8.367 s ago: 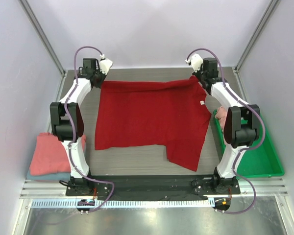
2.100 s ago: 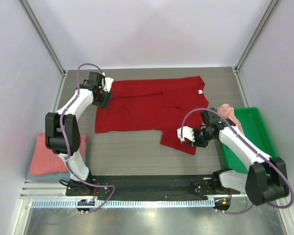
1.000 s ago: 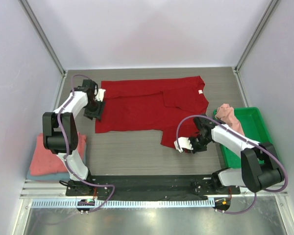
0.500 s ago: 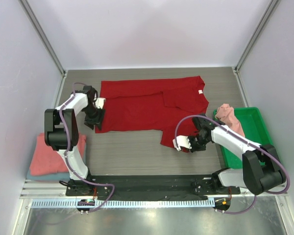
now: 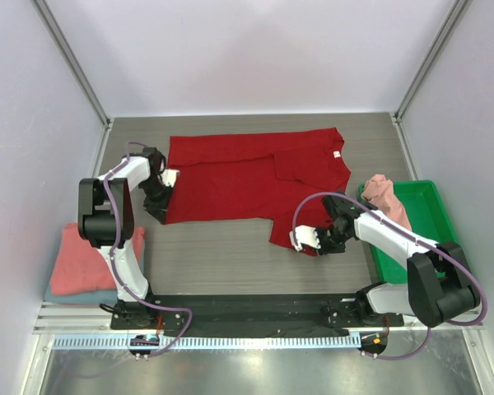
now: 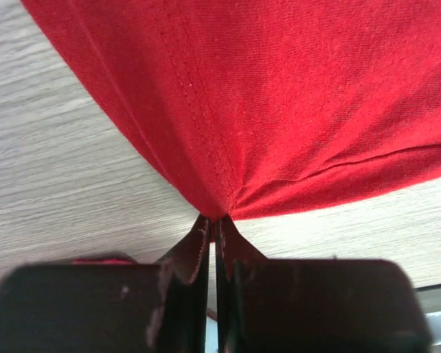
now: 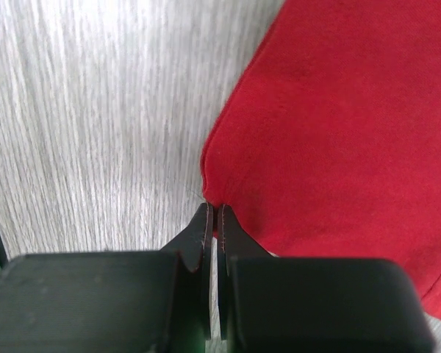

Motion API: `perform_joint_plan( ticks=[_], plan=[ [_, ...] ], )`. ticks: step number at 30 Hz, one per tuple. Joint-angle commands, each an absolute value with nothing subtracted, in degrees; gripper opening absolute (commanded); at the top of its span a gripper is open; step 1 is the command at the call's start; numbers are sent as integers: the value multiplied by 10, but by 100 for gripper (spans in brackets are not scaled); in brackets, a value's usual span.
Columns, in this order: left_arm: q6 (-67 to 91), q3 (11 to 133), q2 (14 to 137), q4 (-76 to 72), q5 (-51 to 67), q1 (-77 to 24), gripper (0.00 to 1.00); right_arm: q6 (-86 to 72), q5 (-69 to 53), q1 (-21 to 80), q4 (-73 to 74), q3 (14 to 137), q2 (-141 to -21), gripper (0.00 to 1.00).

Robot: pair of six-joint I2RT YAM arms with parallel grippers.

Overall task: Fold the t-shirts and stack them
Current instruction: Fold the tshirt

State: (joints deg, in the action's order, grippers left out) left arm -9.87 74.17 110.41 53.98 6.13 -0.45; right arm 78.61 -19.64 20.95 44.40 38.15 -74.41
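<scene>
The deep red t-shirt (image 5: 230, 185) lies spread on the wooden table (image 5: 222, 255), with its far side folded over. My left gripper (image 5: 161, 210) is shut on the shirt's near left corner; the left wrist view shows the red cloth (image 6: 279, 110) pinched at the closed fingertips (image 6: 214, 220). My right gripper (image 5: 311, 244) is shut on the shirt's near right hem; the right wrist view shows the red edge (image 7: 338, 110) caught between the tips (image 7: 214, 212). Salmon-pink shirts (image 5: 84, 257) are stacked folded on a pale blue-grey one (image 5: 74, 295) at the near left.
A bright green tray (image 5: 432, 255) stands at the right with a crumpled salmon-pink shirt (image 5: 382, 192) at its far end. White walls enclose the table on three sides. A black rail (image 5: 247, 309) carries the arm bases along the near edge.
My left gripper has slid down the shirt's left edge to the near corner and closed on it. My right gripper has swung from the far right corner to the near right hem.
</scene>
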Motion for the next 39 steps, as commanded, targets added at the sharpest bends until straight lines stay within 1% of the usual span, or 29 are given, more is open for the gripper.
perform_joint_plan(
  ticks=[1, 7, 14, 20, 25, 29, 39],
  plan=[
    [-111, 760, 1107, 560, 76, -3, 0, 745, -193, 213, 429, 413, -738, 1],
    [-112, 840, 1104, 597, 87, -3, 0, 653, -190, 209, 411, 494, -701, 1],
    [-123, 926, 1113, 635, 104, -3, 0, 591, -150, 189, 385, 613, -713, 1],
    [-120, 997, 1139, 649, 113, -3, 0, 542, -136, 151, 337, 713, -776, 1],
    [-113, 1072, 1162, 660, 111, -3, 0, 535, -131, 124, 305, 783, -832, 1],
    [-109, 1127, 1187, 669, 109, 18, 0, 529, -125, 107, 284, 817, -865, 1],
    [-97, 1213, 1235, 662, 105, 20, 0, 508, -108, 100, 247, 863, -932, 1]
  ],
)
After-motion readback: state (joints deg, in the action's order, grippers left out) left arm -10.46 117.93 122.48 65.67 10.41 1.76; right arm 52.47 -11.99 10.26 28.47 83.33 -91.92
